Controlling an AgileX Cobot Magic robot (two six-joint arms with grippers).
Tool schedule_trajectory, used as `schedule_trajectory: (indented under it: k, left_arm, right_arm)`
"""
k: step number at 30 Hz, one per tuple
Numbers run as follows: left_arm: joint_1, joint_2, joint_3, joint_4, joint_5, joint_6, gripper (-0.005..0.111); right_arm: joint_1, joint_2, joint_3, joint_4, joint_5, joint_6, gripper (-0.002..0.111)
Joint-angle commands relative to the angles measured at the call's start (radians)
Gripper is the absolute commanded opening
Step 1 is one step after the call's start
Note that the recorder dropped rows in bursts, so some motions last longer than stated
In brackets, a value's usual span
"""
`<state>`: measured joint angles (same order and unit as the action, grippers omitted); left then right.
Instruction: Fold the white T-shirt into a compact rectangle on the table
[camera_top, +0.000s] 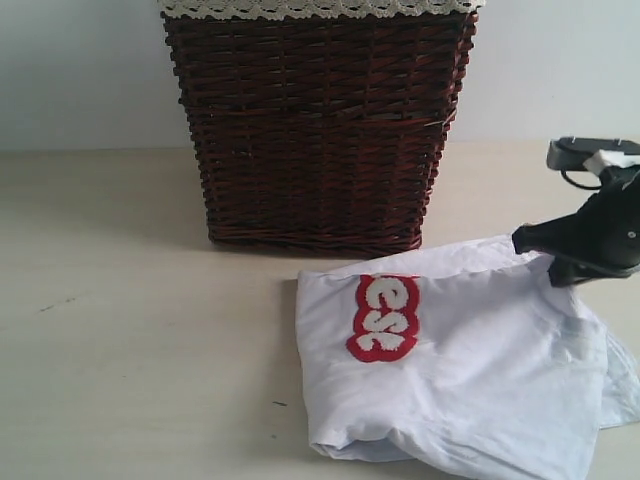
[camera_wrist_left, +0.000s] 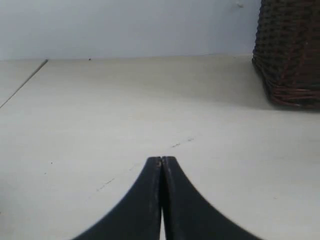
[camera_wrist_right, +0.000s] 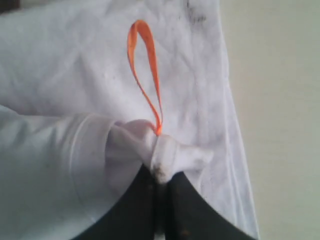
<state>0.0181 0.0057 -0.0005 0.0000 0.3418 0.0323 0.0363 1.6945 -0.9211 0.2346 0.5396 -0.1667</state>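
On the table (camera_top: 140, 350), the white T-shirt (camera_top: 470, 370) lies half-folded.

wicker basket (camera_top: 315, 130): dark brown, tightly woven, upright; in the exterior view it stands left of the right pincer (camera_top: 522, 240) and farther back, apart from it, no contact; lace-edged liner (camera_top: 315, 8): cream, folded over the basket rim, well above the pincer's level; pale wall (camera_top: 80, 70): plain, behind the basket, beyond both pincers; seen from the left pincer (camera_wrist_left: 161, 160), one lower corner of the basket lies ahead and off to one side, well apart; reddish-brown weave near its base
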Motion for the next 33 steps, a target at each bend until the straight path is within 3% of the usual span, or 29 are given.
schedule_trajectory:
  k: [1,10,13,16,21,23,28,33]
  left_arm:
    - [0.001,-0.006,0.0,0.0,-0.008,-0.009,0.001]
    - [0.001,-0.006,0.0,0.0,-0.008,-0.009,0.001]
    - [0.001,-0.006,0.0,0.0,-0.008,-0.009,0.001]
    - [0.001,-0.006,0.0,0.0,-0.008,-0.009,0.001]
    - [0.001,-0.006,0.0,0.0,-0.008,-0.009,0.001]
    - [0.001,-0.006,0.0,0.0,-0.008,-0.009,0.001]
    - [0.001,-0.006,0.0,0.0,-0.008,-0.009,0.001]
    - [0.001,-0.006,0.0,0.0,-0.008,-0.009,0.001]
  right_arm:
    - [-0.003,-0.109,-0.048,0.006,-0.057,-0.087,0.0]
    - [-0.003,-0.072,-0.063,-0.002,-0.232,-0.147,0.001]
    - [-0.003,-0.006,-0.063,-0.008,-0.239,-0.147,0.017]
    - [-0.003,0.005,-0.064,-0.036,-0.24,-0.14,0.045]
    - [-0.003,-0.034,-0.165,-0.026,-0.069,-0.108,0.047]
    - [-0.003,-0.059,-0.198,-0.001,0.03,-0.057,0.044]
    - [0.038,-0.045,-0.196,0.057,0.28,-0.128,0.0]
    - [0.182,-0.043,-0.107,0.06,0.265,-0.122,0.0]
